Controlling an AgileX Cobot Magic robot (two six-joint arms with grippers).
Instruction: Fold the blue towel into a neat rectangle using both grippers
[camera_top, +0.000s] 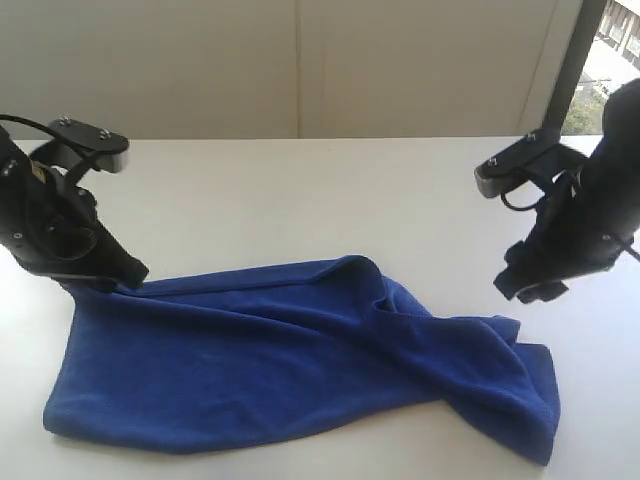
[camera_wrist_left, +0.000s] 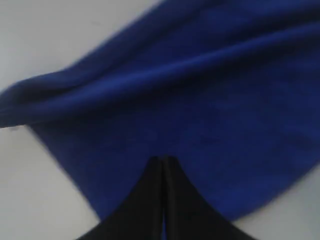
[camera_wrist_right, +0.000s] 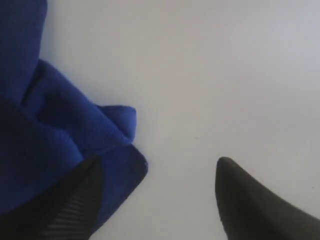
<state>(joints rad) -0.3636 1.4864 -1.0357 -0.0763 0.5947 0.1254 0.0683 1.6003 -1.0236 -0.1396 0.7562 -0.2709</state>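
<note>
1. Along the near edge of the desk (camera_top: 300, 190) the blue towel (camera_top: 280, 350) lies loosely doubled, smoother toward the near left corner and bunched at its right end
2. At its far left corner the left gripper (camera_top: 128, 272) has its fingers pressed together in the air above the cloth
3. Beside the bunched end the right gripper (camera_wrist_right: 160, 165) hangs empty with its fingers spread wide, one over the towel's corner and the other over bare desk
4. Judged step: taking hold of both ends for a fold; next, the right fingers need to close on that corner
5. Rumpled layers there may hinder a clean pinch; a black post (camera_top: 575, 60) at the far right stands well apart
</note>
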